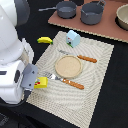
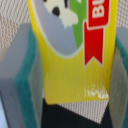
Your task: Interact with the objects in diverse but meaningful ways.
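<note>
At the exterior view's lower left, our gripper [image 1: 36, 80] has its jaws clamped on the yellow box [image 2: 75, 47]; we should lower it, keeping it square between the pads [image 2: 27, 75].

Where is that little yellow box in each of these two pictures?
Exterior view: the yellow box sits at the placemat's edge toward the exterior view's left, beside the hand.
Wrist view: the yellow box fills the picture between the grey pads.
Shared landmark: the woven placemat.

Plate [image 1: 67, 66] on placemat [image 1: 95, 75], between fork [image 1: 62, 80] and knife [image 1: 80, 57].
</note>
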